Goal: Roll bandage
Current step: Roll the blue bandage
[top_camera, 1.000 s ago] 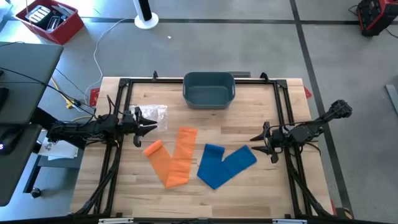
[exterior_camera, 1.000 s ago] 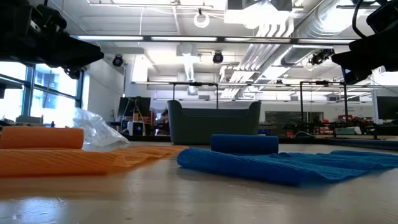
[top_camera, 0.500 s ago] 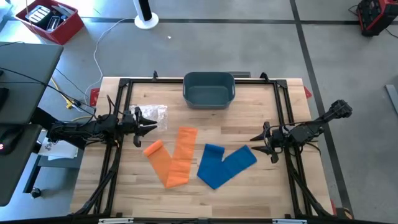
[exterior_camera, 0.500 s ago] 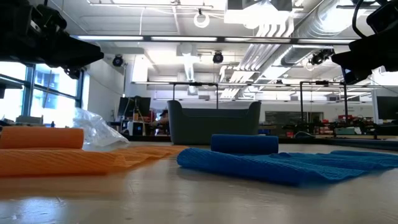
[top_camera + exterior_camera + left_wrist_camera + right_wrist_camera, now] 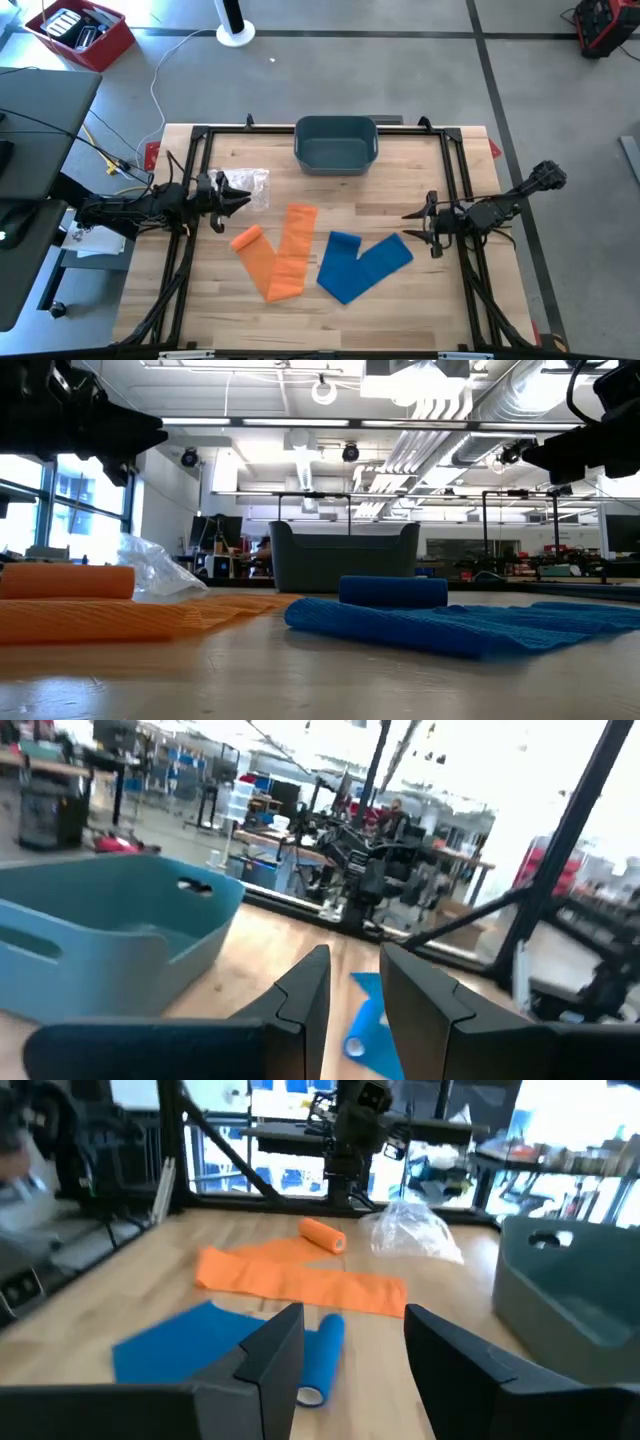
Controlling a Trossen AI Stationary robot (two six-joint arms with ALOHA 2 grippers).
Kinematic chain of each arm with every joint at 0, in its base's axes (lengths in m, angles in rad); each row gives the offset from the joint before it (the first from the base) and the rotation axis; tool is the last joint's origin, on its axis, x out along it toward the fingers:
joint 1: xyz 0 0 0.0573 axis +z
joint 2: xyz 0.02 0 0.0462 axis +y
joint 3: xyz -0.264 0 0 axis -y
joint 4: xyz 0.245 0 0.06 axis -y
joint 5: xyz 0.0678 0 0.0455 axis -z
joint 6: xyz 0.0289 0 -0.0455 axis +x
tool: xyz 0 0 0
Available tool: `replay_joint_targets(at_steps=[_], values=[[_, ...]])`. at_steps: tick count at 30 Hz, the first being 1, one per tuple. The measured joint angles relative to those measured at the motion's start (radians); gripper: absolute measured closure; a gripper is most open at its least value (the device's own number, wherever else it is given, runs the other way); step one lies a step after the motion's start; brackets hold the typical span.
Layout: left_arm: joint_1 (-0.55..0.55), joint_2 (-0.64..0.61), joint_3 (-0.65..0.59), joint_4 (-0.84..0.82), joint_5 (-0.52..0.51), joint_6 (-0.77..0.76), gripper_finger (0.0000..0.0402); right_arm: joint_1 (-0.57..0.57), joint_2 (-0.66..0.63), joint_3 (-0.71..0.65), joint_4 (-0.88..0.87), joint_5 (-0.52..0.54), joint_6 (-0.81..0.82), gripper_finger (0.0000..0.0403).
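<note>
- Fingers first: the left gripper (image 5: 243, 199) has its two dark fingers (image 5: 300, 995) parted by a narrow gap with nothing between them, and the right gripper (image 5: 408, 226) has its fingers (image 5: 270, 1350) spread noticeably wider, also holding nothing.
- The blue bandage (image 5: 360, 264) lies on the table (image 5: 400, 310) just right of centre in the high view, partly rolled: the rolled end sits at its upper left and the loose tail bends off toward the right gripper (you can see the hollow end of the roll in the right wrist view).
- The orange bandage (image 5: 280, 250) lies right beside it, left of centre, with a small roll at its left end and a flat strip running up toward the middle of the frame. Blue and orange look close but apart.
- In the low view both arms hang above the tabletop, clear of both bandages.
- The left gripper sits at the left of the high view, near the orange roll and just beside a crumpled clear plastic bag (image 5: 247, 184).
- The right gripper is right of the blue tail's end, near it but not touching.
- A dark teal bin (image 5: 336, 144) stands at the top centre of the table, well apart from both bandages.
- Off the table, a red crate (image 5: 82, 34) sits on the floor in the upper left corner.
</note>
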Motion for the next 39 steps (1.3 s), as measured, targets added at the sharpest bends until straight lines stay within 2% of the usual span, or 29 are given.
replay_joint_targets(at_steps=[3,10,13,19,22,25,27,29,32,36,39], values=[[0.000,0.000,0.000,0.074,-0.064,0.015,0.0316,0.000,0.000,0.000,0.000,0.001,-0.071,0.0236],[0.000,0.002,0.001,0.339,-0.080,0.096,0.0320,0.000,0.000,0.000,0.029,0.059,-0.142,0.0236],[-0.006,0.027,0.005,0.346,-0.089,0.096,0.0335,0.000,0.000,0.000,0.081,0.080,-0.159,0.0236],[-0.023,0.186,0.009,0.361,-0.170,0.101,0.0393,-0.011,0.000,0.000,0.340,0.158,-0.042,0.0236],[-0.029,0.295,0.015,0.442,-0.178,0.106,0.0398,-0.035,0.000,0.000,0.424,0.240,-0.004,0.0236],[-0.043,0.422,0.062,0.451,-0.178,0.108,0.0400,-0.069,0.000,0.000,0.435,0.297,0.131,0.0236],[-0.052,0.525,0.108,0.443,-0.181,0.117,0.0401,-0.097,0.006,0.000,0.428,0.226,0.204,0.0236],[-0.061,0.636,0.170,0.414,-0.179,0.121,0.0401,-0.124,0.033,0.000,0.396,0.105,0.278,0.0236],[-0.072,0.812,0.300,0.289,-0.156,0.071,0.0401,-0.168,0.126,0.000,0.364,0.015,0.487,0.0236],[-0.088,1.057,0.511,0.008,-0.057,-0.034,0.0401,-0.207,0.343,0.028,0.281,-0.157,0.723,0.0236],[-0.099,1.207,0.626,-0.080,0.050,-0.088,0.0400,-0.209,0.531,0.080,0.276,-0.267,0.809,0.0236]])
